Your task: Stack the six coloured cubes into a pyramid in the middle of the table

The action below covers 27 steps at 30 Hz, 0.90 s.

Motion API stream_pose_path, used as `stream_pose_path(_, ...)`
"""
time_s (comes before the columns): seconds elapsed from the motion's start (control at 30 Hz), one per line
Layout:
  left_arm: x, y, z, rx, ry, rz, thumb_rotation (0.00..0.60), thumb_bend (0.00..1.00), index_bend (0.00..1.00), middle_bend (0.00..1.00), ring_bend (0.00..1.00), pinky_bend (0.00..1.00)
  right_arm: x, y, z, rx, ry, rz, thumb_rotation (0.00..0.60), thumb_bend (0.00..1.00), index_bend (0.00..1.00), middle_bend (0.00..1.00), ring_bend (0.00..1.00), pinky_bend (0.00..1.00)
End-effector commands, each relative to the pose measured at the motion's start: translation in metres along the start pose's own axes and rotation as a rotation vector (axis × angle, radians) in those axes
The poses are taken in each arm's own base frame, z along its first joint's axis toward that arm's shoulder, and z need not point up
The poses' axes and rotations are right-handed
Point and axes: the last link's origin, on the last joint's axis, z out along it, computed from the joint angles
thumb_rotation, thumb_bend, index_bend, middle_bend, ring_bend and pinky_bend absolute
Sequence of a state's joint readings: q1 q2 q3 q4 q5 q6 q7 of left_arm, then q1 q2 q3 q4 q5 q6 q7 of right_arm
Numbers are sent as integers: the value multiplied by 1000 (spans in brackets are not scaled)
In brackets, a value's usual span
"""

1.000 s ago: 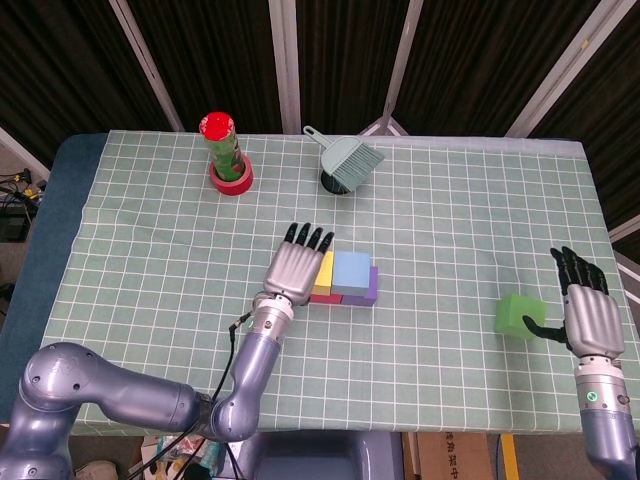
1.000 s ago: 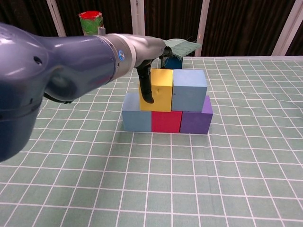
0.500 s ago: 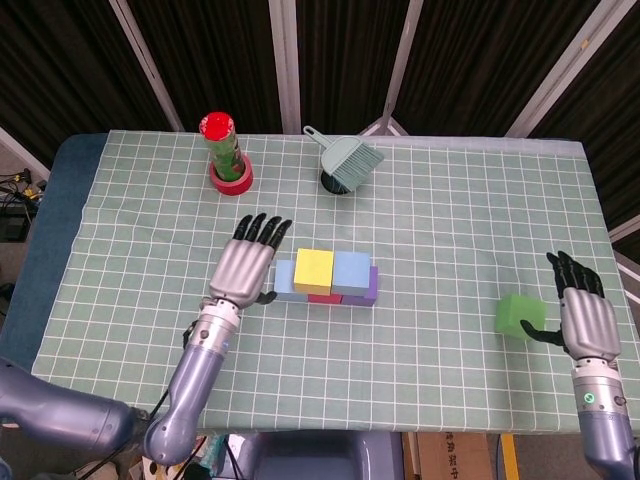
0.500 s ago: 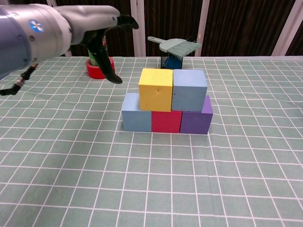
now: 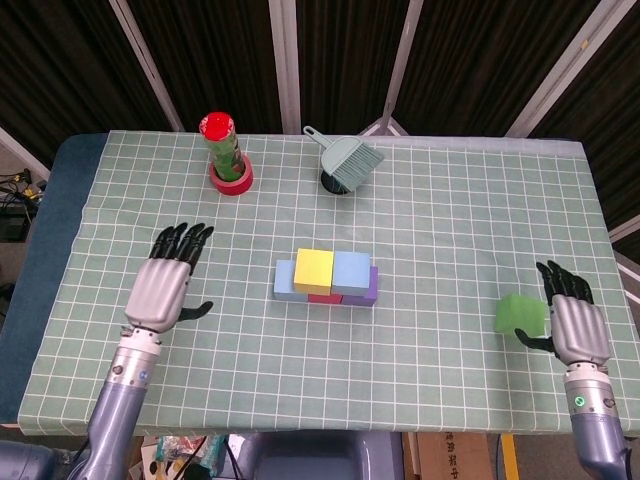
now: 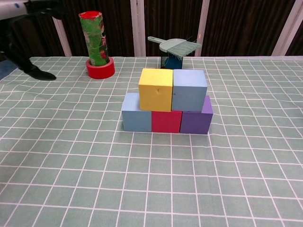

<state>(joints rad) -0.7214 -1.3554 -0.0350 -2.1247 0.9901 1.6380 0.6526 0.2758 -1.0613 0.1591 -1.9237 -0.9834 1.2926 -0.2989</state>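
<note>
In mid-table stands a stack: a light blue cube (image 6: pixel 136 118), a red cube (image 6: pixel 166 121) and a purple cube (image 6: pixel 196 118) form the bottom row. A yellow cube (image 6: pixel 155 90) and a grey-blue cube (image 6: pixel 189 90) sit on top of them. From the head view the yellow cube (image 5: pixel 313 268) lies left of the grey-blue one (image 5: pixel 351 270). A green cube (image 5: pixel 520 314) lies alone at the right, near the front edge. My right hand (image 5: pixel 577 325) is just right of it, fingers straight, thumb by its side. My left hand (image 5: pixel 165 285) hovers open, well left of the stack.
A green can with a red lid (image 5: pixel 224 148) stands in a red tape roll at the back left. A grey-green dustpan brush (image 5: pixel 350 162) rests on a dark cup behind the stack. The checked cloth (image 5: pixel 450 220) covers the table.
My left hand has let go of the yellow cube and drawn away to the left and toward the front. My right hand has slid slightly nearer the front edge beside the green cube.
</note>
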Motion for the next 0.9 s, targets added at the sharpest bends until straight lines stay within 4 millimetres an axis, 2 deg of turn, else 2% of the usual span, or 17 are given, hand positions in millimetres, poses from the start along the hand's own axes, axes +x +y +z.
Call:
stream_pose_path(0.03,2,-19,-11,25,31,-6,600,167,0,53,0,0,-5,1,0,-5,-13,-17,600,211,0,0,0,0)
stream_pose_path(0.33,6,-34,-12,45,49,-21,600,166,0,53,0,0,-23,6,6,-42,-72,-51,600,212,0,0,0,0)
stream_pose_path(0.67,6,-37,-11,44,41,-30,600,166,0,53,0,0,-37,12,22,-80,-102,-86,600,212,0,0,0,0)
stream_pose_path(0.9,6,-39,-10,52,33,-41,600,167,0,53,0,0,-41,27,36,-141,-109,-126,600,211,0,0,0,0)
